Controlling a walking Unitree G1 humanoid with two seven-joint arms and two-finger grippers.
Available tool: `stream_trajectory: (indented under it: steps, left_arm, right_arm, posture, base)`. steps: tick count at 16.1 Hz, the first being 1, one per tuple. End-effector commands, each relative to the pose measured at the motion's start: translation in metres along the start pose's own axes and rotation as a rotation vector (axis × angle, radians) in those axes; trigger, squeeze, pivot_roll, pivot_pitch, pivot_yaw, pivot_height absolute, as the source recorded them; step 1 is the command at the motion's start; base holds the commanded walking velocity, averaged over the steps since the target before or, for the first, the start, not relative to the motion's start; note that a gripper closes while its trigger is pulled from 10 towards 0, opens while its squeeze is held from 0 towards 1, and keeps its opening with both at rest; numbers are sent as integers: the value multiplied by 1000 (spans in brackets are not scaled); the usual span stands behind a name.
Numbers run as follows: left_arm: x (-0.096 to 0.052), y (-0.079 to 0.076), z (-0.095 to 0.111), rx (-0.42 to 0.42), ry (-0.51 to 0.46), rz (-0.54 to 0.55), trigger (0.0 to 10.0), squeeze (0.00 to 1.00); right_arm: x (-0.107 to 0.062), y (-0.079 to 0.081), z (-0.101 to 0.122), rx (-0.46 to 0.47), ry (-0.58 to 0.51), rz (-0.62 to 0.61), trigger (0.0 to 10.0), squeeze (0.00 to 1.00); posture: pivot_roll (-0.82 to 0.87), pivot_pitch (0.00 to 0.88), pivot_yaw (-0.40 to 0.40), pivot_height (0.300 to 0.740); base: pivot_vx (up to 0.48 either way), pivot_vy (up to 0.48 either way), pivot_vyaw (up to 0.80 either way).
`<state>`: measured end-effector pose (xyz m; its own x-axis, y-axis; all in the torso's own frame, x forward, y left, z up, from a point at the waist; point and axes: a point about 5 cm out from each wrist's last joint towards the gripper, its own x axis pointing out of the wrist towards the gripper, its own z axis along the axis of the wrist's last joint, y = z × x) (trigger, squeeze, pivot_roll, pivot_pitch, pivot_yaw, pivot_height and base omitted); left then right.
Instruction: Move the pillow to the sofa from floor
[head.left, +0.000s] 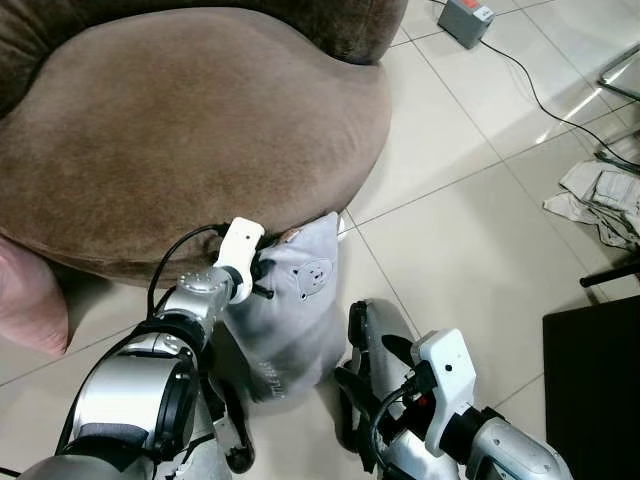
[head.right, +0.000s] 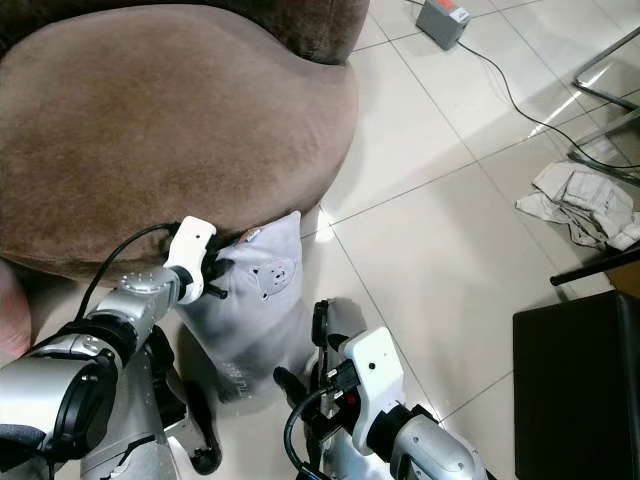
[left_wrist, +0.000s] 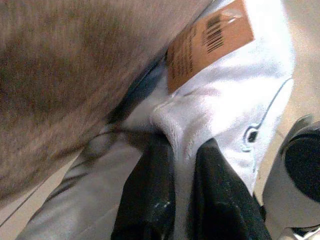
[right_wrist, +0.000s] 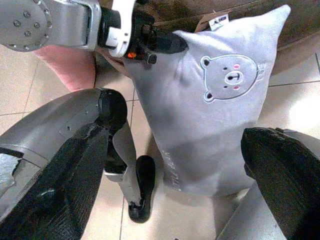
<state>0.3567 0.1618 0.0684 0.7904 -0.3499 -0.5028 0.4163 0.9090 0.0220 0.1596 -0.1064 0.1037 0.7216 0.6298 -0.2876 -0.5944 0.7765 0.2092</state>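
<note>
Fingers (left_wrist: 150, 200) of the left gripper (head.left: 262, 272) pinch the top corner of the pillow (head.left: 290, 320) — it stands tall on the floor against the sofa (head.left: 190, 130) — while the right gripper (head.left: 362, 385), spread wide, waits beside its bottom end.

I can't read much here. An orange tag (left_wrist: 207, 42) hangs on the pillow (left_wrist: 230, 110) corner, just beyond the left gripper (left_wrist: 182, 200) fingertips. It carries a barcode and a few lines of small print, too blurred for me to read. The right wrist view shows the same tag as a brown card with a small white patch, illegible.

There's lettering along the pillow's lower edge, to the left of the right gripper (right_wrist: 175, 195). It runs sideways and I can't make out the letters.

There's a stitched bear face (right_wrist: 231, 78) on the pillow front, with no words on it.
</note>
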Motion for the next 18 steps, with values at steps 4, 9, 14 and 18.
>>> stream_trajectory:
  steps: [4, 9, 14, 18]
  left_arm:
    - [2, -15, 71, 51, -272, -125, 0, 0]
    - [-29, -46, 171, 118, -623, -307, 0, 0]
    - [-52, 1, 196, 169, -641, -103, 0, 0]
    - [-66, 40, 207, 98, -669, 85, 0, 0]
  right_arm:
    - [1, 0, -6, 14, 19, -2, 10000, 0]
    - [12, -4, -10, 13, 12, 0, 10000, 0]
    - [32, -15, -11, 11, -15, -20, 10000, 0]
    - [47, -32, -4, 10, -63, -117, 10000, 0]
  posture:
    - [-315, 346, -109, 541]
    - [-257, 313, -78, 541]
    - [-186, 258, -36, 541]
    - [-164, 205, -5, 541]
  base:
    - [0, 0, 0]
    - [0, 0, 0]
    - [0, 0, 0]
    - [0, 0, 0]
